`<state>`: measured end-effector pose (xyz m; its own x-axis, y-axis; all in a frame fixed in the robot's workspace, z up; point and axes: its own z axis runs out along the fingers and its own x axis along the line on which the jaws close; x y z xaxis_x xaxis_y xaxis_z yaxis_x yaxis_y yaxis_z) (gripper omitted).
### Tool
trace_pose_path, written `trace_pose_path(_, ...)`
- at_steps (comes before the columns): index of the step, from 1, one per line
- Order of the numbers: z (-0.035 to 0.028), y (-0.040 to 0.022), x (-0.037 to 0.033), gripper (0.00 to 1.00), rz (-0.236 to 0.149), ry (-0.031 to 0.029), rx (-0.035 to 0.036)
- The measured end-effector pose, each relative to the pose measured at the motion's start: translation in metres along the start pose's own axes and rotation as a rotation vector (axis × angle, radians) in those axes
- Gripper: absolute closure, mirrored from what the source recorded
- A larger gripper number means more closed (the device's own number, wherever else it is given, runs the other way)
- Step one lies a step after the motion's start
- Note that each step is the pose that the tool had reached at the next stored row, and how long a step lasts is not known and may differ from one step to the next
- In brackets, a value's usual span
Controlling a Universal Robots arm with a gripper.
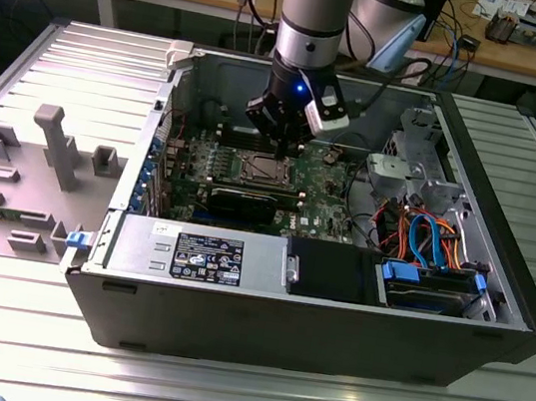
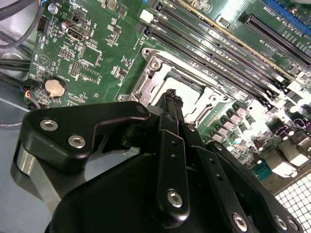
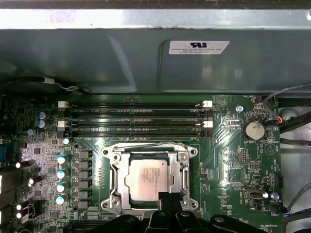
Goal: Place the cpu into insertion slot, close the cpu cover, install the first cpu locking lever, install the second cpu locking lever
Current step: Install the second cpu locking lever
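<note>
The cpu, a silver-grey square chip, lies in the insertion slot on the green board. The cpu cover, a silver frame, lies flat around it, with the chip showing through its window. A thin wire lever runs along one side of the socket; whether it is latched I cannot tell. My gripper is shut with nothing between its fingers, tips at the socket's edge just over the frame. In the second wrist view my gripper is over the cover. In the exterior view my gripper hangs above the socket.
Long memory slots run beside the socket and a coin battery sits nearby. The case holds a power supply, a metal drive cage and coloured cables. A grey fixture tray lies at the exterior view's left.
</note>
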<state>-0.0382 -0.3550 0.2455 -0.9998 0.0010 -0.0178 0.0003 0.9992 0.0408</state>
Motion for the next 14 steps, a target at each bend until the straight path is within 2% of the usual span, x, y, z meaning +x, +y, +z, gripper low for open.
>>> trace_pose_path(6, -0.0002, -0.0036, 0.0001, 0.89, 0.000, 0.0000, 0.0000)
trace_pose_path(12, -0.0086, -0.0033, -0.0001, 0.89, 0.000, 0.0010, 0.0000)
trace_pose_path(14, -0.0091, -0.0033, -0.0002, 0.89, 0.000, 0.0010, -0.0002)
